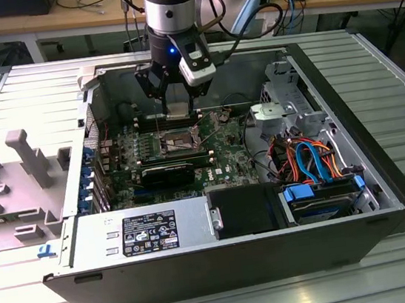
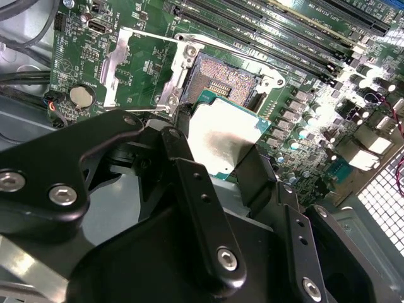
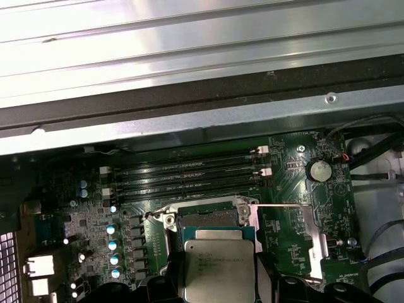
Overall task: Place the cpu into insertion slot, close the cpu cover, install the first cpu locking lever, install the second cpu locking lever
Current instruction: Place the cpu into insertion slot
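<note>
Right now my hand (image 1: 179,106) is clamped on the chip (image 2: 221,142). It hangs just above the open socket (image 2: 222,79) near the middle of the green board (image 3: 297,183), not seated as far as I can judge. The cover (image 2: 115,63) lies flipped back and a lever (image 3: 284,205) sits unlatched, so all four steps remain.

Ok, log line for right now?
gripper: shut on cpu | cpu: above insertion slot, not seated | cpu cover: open

Probably lab (cluttered workbenches (image 1: 22,26), opened computer (image 1: 225,268)).
</note>
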You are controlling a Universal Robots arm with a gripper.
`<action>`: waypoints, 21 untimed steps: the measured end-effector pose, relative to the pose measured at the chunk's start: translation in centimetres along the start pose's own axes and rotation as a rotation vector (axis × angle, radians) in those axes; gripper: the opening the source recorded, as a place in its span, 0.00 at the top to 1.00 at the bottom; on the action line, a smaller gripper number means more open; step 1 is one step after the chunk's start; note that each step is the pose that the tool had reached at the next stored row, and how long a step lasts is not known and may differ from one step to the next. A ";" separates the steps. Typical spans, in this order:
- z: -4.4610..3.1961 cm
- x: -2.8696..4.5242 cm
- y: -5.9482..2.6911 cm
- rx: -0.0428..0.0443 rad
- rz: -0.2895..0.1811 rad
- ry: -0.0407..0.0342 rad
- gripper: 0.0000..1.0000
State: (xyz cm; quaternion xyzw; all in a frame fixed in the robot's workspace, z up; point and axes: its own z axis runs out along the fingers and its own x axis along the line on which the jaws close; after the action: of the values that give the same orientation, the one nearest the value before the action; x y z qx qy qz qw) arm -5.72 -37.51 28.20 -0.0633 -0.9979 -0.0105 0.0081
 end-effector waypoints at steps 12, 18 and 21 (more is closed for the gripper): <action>0.10 0.00 0.00 -0.0001 0.008 -0.0002 0.46; 0.13 0.00 0.00 -0.0002 0.011 -0.0002 0.46; 0.15 0.00 0.00 -0.0002 0.014 -0.0003 0.46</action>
State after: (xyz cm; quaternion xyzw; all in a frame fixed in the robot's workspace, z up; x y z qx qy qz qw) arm -5.72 -37.51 28.05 -0.0702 -0.9974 -0.0105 0.0081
